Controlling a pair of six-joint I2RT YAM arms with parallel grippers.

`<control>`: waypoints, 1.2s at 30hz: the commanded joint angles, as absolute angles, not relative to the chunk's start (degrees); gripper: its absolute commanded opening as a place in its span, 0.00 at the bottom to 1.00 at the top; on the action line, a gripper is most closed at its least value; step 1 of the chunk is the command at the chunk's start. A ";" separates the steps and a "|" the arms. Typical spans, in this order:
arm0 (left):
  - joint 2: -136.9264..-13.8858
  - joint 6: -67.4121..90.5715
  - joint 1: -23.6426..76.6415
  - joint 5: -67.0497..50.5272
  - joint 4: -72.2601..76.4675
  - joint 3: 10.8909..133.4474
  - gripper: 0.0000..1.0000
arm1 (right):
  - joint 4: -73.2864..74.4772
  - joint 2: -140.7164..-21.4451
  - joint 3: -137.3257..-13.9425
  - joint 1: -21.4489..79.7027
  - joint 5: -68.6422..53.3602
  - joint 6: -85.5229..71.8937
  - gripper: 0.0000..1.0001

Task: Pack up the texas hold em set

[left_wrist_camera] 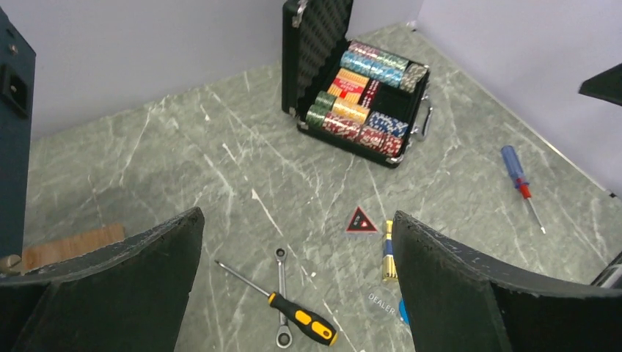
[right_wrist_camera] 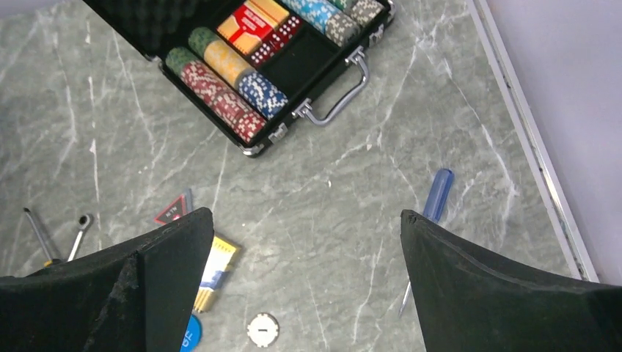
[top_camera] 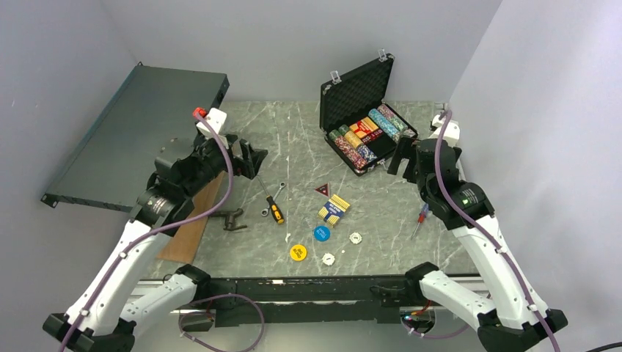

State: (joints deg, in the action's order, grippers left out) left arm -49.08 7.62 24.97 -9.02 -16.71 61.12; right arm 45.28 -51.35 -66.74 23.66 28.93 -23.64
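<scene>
grippers: left gripper (top_camera: pixel 249 158) and right gripper (top_camera: pixel 402 155) both hanging wide open, holding nothing | card deck (top_camera: pixel 334 210), centre: lying flat, likely light and slick, calling for a long-edge pinch | case (top_camera: pixel 359 92), upper right: standing open

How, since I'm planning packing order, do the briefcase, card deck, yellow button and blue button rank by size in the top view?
1. the open black briefcase
2. the card deck
3. the yellow button and the blue button: they look alike, too close to rank
</scene>
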 commanded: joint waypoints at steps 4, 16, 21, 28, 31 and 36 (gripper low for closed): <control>-48.07 7.41 27.25 3.05 -15.81 62.04 0.99 | 49.22 -57.16 -64.43 23.47 26.80 -22.72 1.00; -45.71 10.86 27.24 5.32 -12.26 63.02 0.99 | 34.03 -72.83 -57.32 31.77 3.52 -50.93 1.00; -50.95 5.18 27.19 2.23 -17.04 70.49 0.99 | 38.69 -82.45 -63.02 38.60 13.43 -69.11 1.00; -49.17 0.90 27.24 -1.77 -13.21 60.63 0.99 | 50.36 -97.37 -69.33 40.85 15.00 -81.20 1.00; -46.36 -2.00 28.44 -2.87 -11.57 58.12 0.99 | 51.76 -100.75 -70.73 42.09 16.48 -82.58 1.00; -43.31 -4.35 31.76 -0.33 -8.56 54.88 0.99 | 52.01 -103.01 -70.64 42.63 17.62 -85.19 1.00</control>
